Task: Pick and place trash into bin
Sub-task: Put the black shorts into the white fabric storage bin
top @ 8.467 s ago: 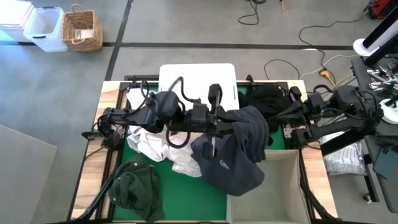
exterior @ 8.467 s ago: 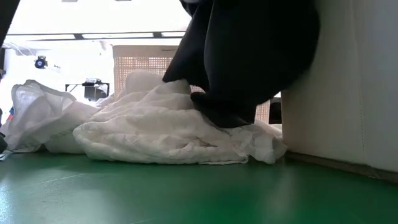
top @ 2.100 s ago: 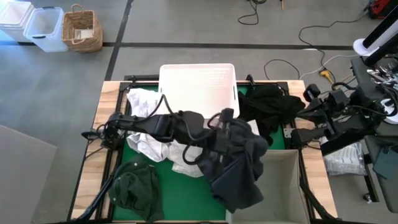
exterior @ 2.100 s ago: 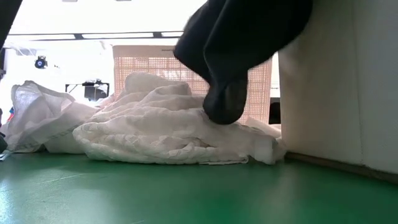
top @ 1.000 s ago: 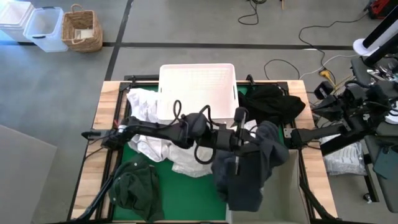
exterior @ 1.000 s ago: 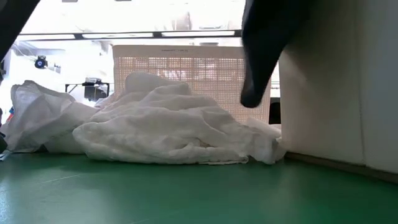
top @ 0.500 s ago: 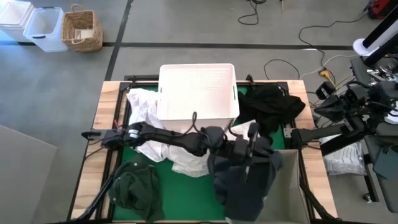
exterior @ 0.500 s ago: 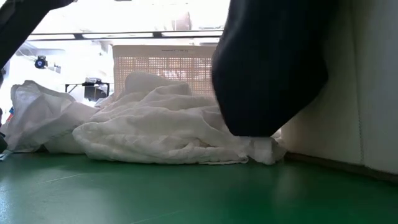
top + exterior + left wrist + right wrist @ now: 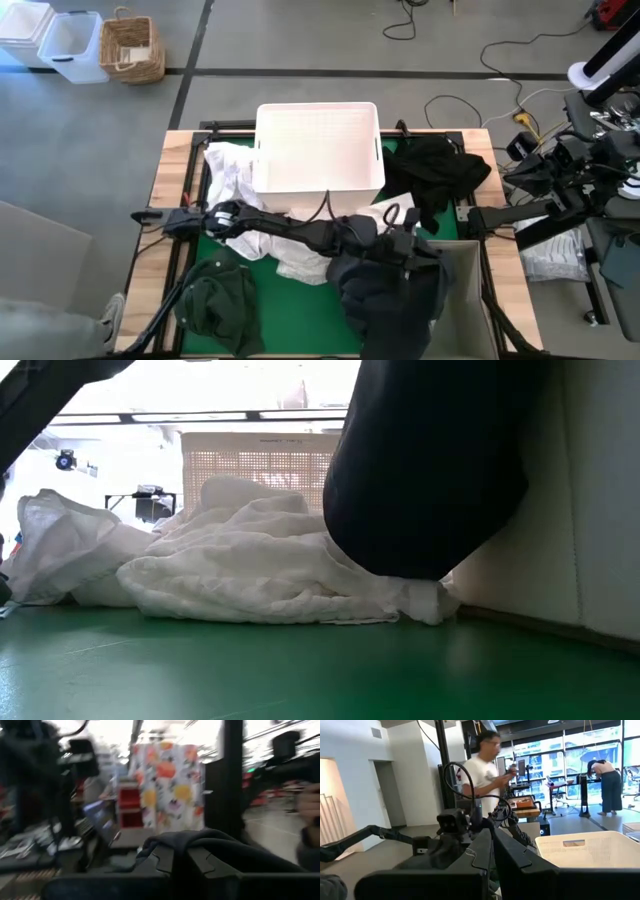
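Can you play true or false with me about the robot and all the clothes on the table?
1. The left tool is shut on a dark garment. True.
2. The dark garment is hanging at the edge of the grey bin. True.
3. The white tub is full of black clothes. False: it looks empty.
4. A green garment lies on the mat near the front left corner. True.
5. The right tool is grabbing the white sheets. False: it is shut on nothing, off to the table's right side.
6. The black cloth sits left of the white tub. False: it is to the tub's right.
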`<state>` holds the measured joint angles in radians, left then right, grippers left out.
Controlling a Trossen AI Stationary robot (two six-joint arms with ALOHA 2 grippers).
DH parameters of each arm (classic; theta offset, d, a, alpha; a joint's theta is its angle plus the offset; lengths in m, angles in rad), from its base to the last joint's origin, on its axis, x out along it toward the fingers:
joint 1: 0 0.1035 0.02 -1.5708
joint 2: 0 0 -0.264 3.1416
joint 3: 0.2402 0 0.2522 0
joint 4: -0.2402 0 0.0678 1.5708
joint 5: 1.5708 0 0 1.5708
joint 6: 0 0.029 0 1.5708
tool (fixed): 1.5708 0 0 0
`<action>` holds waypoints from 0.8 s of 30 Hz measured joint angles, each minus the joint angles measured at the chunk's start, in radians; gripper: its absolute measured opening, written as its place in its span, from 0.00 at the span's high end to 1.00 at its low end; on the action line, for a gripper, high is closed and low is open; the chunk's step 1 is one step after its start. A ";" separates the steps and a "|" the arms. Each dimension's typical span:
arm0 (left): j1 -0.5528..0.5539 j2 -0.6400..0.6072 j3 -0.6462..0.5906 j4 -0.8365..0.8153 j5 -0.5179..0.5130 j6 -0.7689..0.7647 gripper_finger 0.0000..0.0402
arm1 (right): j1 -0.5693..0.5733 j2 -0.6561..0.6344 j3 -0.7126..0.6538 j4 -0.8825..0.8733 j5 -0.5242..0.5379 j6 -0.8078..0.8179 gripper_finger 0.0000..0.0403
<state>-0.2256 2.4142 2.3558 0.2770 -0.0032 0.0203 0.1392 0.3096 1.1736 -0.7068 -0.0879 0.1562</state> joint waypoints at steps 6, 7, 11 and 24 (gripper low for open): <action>0.000 0.009 -0.001 -0.134 -0.038 -0.039 0.89 | 0.000 0.000 -0.002 -0.002 0.000 0.000 0.97; 0.000 0.009 -0.001 -0.147 -0.038 -0.039 0.85 | 0.000 0.000 -0.003 -0.003 0.000 0.000 0.97; -0.007 0.008 0.000 -0.168 -0.039 -0.051 0.67 | 0.000 0.001 -0.003 -0.015 0.000 0.000 0.97; -0.008 -0.005 0.000 -0.293 -0.083 -0.368 0.21 | 0.000 0.002 -0.005 -0.022 0.002 0.014 0.97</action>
<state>-0.2335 2.4089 2.3558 -0.0160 -0.0867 -0.3480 0.1391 0.3111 1.1683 -0.7288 -0.0864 0.1698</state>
